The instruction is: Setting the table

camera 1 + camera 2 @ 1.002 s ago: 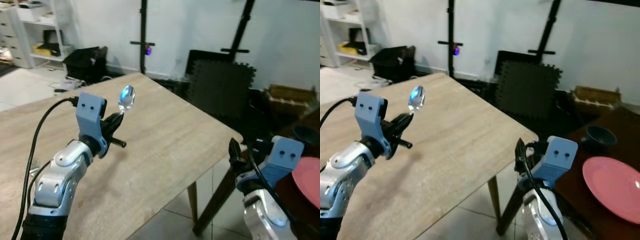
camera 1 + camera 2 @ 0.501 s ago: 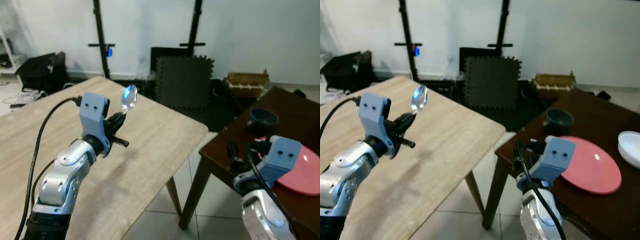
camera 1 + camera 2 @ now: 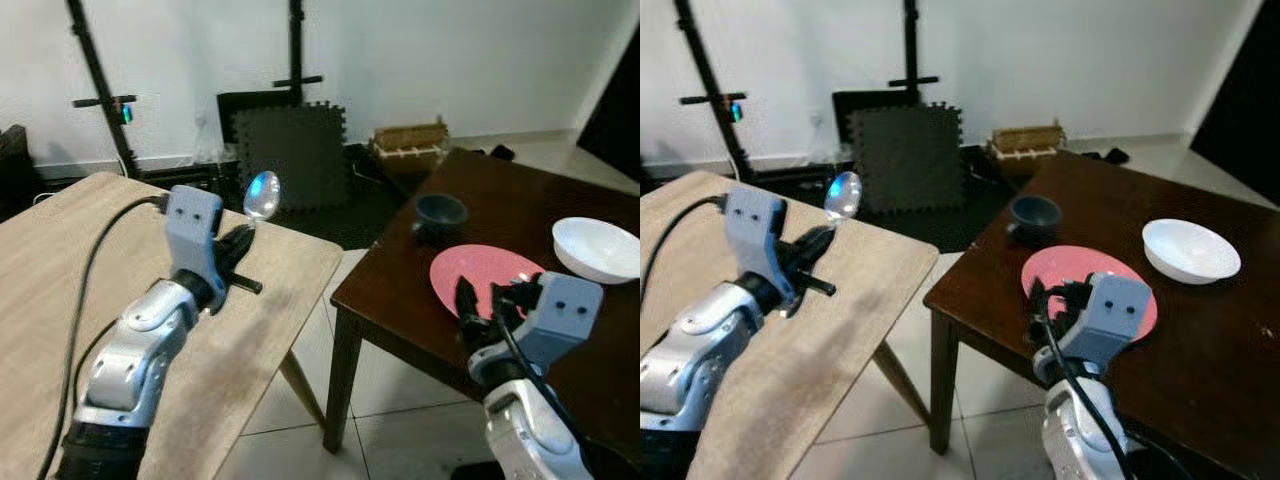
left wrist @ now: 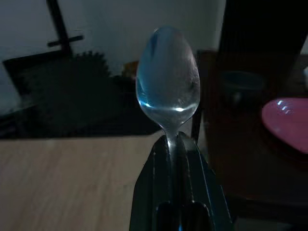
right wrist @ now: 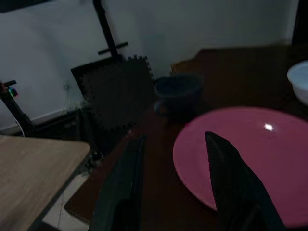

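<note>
left fingers (image 4: 190,159) pinch spoon (image 4: 168,77) handle, bowl above tips

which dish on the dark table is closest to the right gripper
The pink plate, flat just beyond the right gripper; the dark cup and white bowl sit farther off.

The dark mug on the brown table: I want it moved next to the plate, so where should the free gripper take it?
Likely by the rim or body, from above. The dark mug stands upright, mouth open upward, just behind the pink plate. Its handle looks small and is hard to make out. The open right gripper hovers low over the near part of the plate, while the left gripper holds the spoon.
</note>
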